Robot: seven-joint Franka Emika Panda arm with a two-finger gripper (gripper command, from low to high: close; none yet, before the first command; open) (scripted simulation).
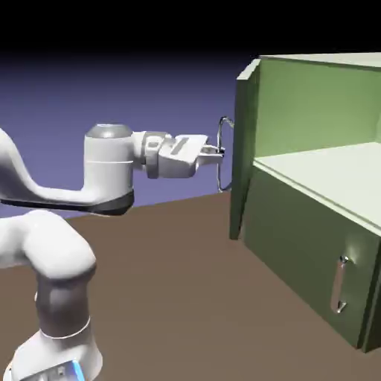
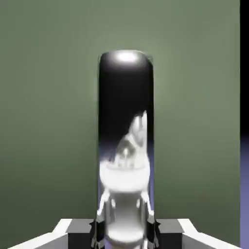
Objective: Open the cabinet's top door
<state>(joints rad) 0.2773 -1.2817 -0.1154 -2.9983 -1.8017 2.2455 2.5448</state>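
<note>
The olive-green cabinet stands at the exterior view's right. Its top door is swung wide open and shows edge-on, baring the pale green inside. The door's long silver handle sticks out toward the arm. My gripper is shut on that handle. In the hand view the shiny handle fills the middle, running upward between my fingertips, with the green door panel behind it.
The lower panel is closed, with its shorter silver handle at the lower right. The brown table stretches between my arm's base and the cabinet. A pale shelf divides the open compartment from the lower one.
</note>
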